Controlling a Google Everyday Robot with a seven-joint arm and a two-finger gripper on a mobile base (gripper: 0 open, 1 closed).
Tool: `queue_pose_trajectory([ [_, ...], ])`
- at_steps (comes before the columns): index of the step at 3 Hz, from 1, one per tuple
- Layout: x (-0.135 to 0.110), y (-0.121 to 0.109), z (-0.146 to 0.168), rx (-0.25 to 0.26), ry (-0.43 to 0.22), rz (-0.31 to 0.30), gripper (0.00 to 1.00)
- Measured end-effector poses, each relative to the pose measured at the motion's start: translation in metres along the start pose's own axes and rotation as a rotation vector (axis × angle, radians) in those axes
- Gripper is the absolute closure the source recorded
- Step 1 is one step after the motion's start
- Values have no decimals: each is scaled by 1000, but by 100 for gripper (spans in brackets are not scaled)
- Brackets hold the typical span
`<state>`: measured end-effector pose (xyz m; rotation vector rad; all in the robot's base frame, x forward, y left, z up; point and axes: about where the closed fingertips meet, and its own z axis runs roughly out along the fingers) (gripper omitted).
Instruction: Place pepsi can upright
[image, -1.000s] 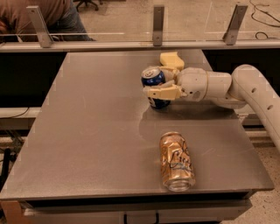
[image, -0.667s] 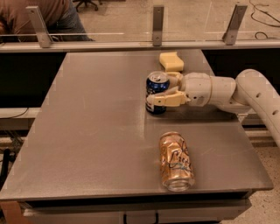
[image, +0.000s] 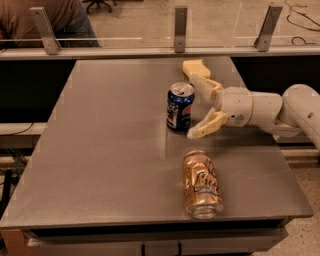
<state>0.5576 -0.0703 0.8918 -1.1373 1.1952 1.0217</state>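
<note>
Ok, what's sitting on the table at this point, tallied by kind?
Cans: 2, the pepsi can upright and the gold can on its side
Yellow blocks: 1, the yellow block towards the far edge
Total: 3 things on the table
The gripper is open, just right of the pepsi can.

A glossy blue aluminium pepsi can (image: 180, 106) with a bright silver top stands at the tips of the spread jaws of the gripper (image: 196, 106). Its fingers (image: 210, 124) look like matt cream plastic, and the arm (image: 260, 107) has a smooth, faintly shiny white shell. Beyond the nearer jaw, a shiny metal gold can (image: 201, 184) lies on the dull grey, smooth table (image: 110, 140).
</note>
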Motion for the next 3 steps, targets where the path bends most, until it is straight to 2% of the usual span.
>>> queue_pose_trajectory([
  [1,-18,-10,-29,73,82,-19,0],
  [2,-62,-29,-73,178,212,-77,0],
  [3,-74,-35,-84,208,220,-96,0],
])
